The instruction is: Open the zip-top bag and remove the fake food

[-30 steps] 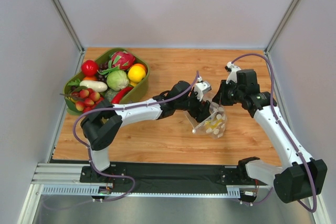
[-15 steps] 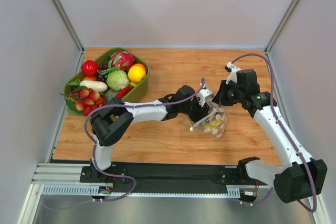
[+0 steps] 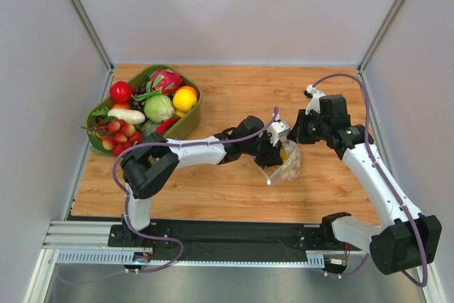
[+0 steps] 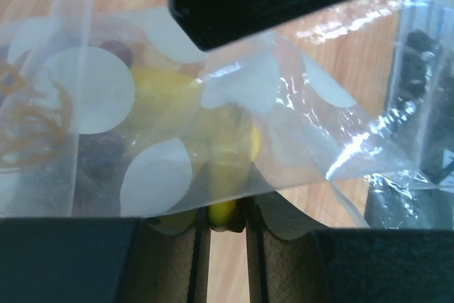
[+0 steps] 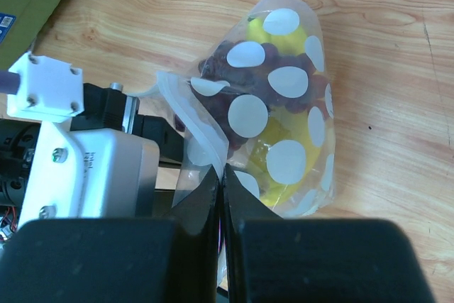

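**Wood surface, one gripper on the dotted bag and one inside it**

Pale grey walls (image 3: 234, 12) close in a wood-grain surface (image 3: 234, 97), and an olive-green bin (image 3: 191, 120) of toy produce sits at its far left corner. The only marking you have is a blue label (image 5: 6, 20) at the left edge of the right wrist view, too small to read.

Your left arm lies low and stretched out to the right across the middle of the surface. Your right arm rises from its base, runs along the right side and bends back inward. The two wrists meet right of centre.

The zip-top bag (image 3: 285, 168) hangs between them, just on the near side of the right gripper, with its mouth up. You cannot tell whether its lower end touches the wood.

The right gripper (image 5: 221, 188) is closed tight on a fold of film at the bag's lip. The left gripper (image 4: 222, 221) is down to a narrow slit, and it reaches into the bag, with its fingers closed on a yellow piece.

The fake food (image 5: 280, 40) is inside the bag. You can see yellow pieces and a dark purple grape bunch (image 5: 237, 76) behind the white dots, below and just beyond the right gripper.
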Available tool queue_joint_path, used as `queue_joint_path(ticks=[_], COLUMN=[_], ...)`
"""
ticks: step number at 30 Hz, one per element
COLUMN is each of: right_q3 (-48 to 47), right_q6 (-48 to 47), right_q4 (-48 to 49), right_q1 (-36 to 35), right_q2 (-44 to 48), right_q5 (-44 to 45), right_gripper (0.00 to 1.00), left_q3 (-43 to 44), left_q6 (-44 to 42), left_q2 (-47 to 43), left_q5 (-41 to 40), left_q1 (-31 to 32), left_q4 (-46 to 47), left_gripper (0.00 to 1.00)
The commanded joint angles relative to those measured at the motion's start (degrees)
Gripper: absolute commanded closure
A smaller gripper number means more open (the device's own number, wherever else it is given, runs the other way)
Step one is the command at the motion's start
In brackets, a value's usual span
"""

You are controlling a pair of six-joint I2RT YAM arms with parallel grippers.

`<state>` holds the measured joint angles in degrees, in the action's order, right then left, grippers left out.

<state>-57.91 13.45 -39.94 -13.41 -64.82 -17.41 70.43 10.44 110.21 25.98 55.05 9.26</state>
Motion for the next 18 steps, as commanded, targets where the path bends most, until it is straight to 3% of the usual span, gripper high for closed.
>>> queue_joint_path(ticks=[1,9,16,18], right_q3=[0.3,0.3,0.4,0.5], right_q6=[-0.4,-1.8,-2.4,-2.7], right_q4=[1.3,0.4,0.2,0.4], right_q1=[0.7,1.4,1.5,1.6], right_q2=[0.3,0.3,0.0,0.3], right_q5=[0.6,0.9,-0.6,-1.7], right_gripper=[1.00,1.00,1.00,1.00], left_q3=[-0.6,-5.0,-10.7,-10.6], left_q6=[-0.1,3.6,17.8,18.4], left_q2=[-5.0,-10.5,-12.6,-12.4], left_q5=[3.8,6.8,16.0,16.3], left_q1=[0.0,-1.4,-6.6,-7.1], left_q4=[2.3,6.1,25.1,25.6], left_gripper=[1.00,1.00,1.00,1.00])
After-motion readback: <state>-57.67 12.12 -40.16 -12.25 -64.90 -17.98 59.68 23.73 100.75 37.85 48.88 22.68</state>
